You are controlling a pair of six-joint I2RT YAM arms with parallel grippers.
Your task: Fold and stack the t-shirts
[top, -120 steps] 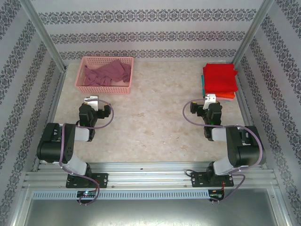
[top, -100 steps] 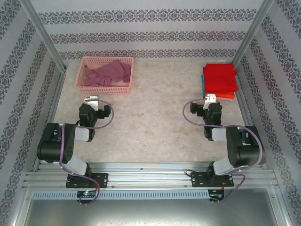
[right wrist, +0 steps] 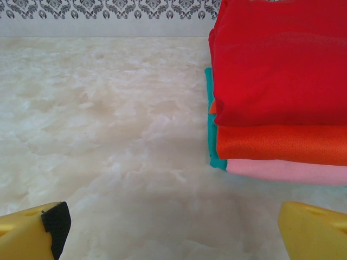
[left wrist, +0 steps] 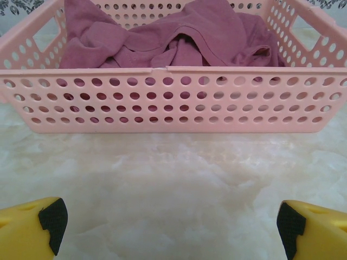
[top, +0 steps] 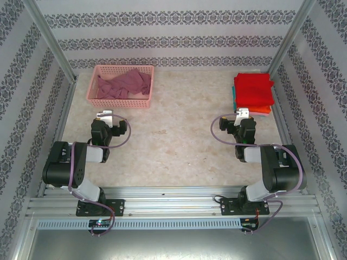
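we see a maroon t-shirt [top: 123,85] crumpled in the pink basket [top: 120,102] far left, a folded stack [top: 252,91] far right (red topmost, orange, pink, teal beneath)

Cream marbled table [top: 179,135], damask-striped walls [top: 162,38], even light

Basket ahead of the left gripper [left wrist: 173,225], stack ahead of the right gripper [right wrist: 173,225]

The basket [left wrist: 173,103] stands on the table [left wrist: 173,173] straight ahead of the left gripper, apart from it, with an unfolded t-shirt [left wrist: 184,38] lying in it. The stack of folded t-shirts [right wrist: 282,81] lies on the table ahead and to the right of the right gripper, one upon another, apart from it.
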